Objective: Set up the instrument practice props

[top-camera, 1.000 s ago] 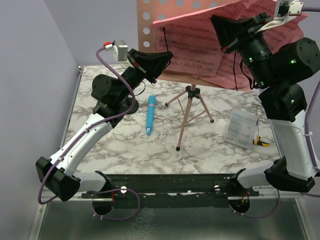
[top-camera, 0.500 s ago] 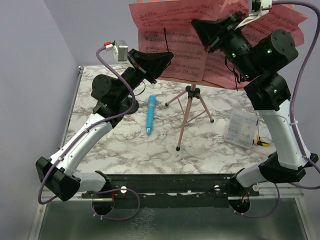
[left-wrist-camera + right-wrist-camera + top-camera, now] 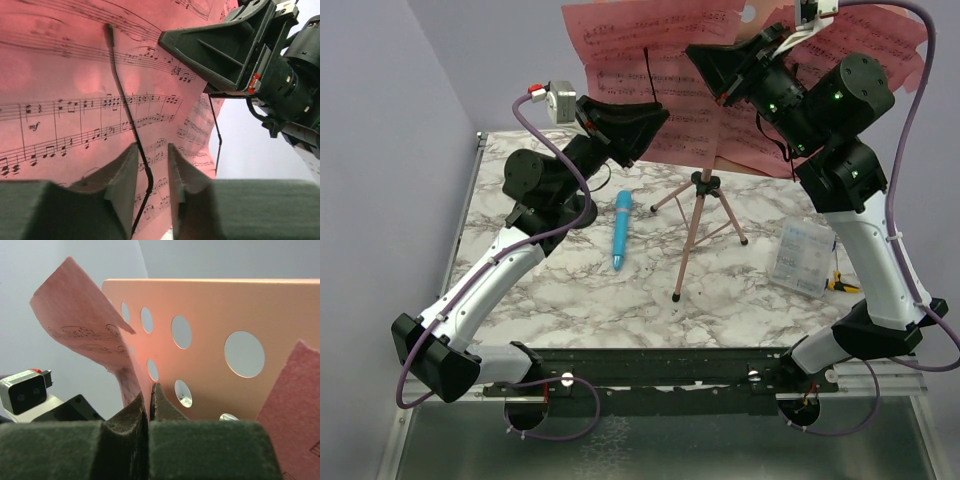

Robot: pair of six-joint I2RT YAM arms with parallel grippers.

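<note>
The salmon-pink music stand (image 3: pixel 690 238) stands mid-table on its thin tripod; its hole-punched desk (image 3: pixel 200 365) fills the right wrist view. My right gripper (image 3: pixel 705 70) (image 3: pixel 150 392) is shut on the edge of the left sheet-music page (image 3: pixel 660 100) (image 3: pixel 90 335), held against the desk front. The second page (image 3: pixel 760 148) (image 3: pixel 295 405) hangs on the desk's right side. My left gripper (image 3: pixel 632 150) (image 3: pixel 152 147) is open in front of the left page (image 3: pixel 75 100), its jaws on either side of a black wire page holder (image 3: pixel 122 95) without touching it. The light-blue stick (image 3: pixel 621 230) lies on the table.
A clear plastic box (image 3: pixel 802 256) lies on the marble table (image 3: pixel 570 290) at the right, with a small yellow-orange item (image 3: pixel 842 285) beside it. The purple wall stands close behind the stand and along the left.
My right gripper has swung left and slightly down across the desk, carrying the left page with it. The left arm, stick and stand have not moved.
</note>
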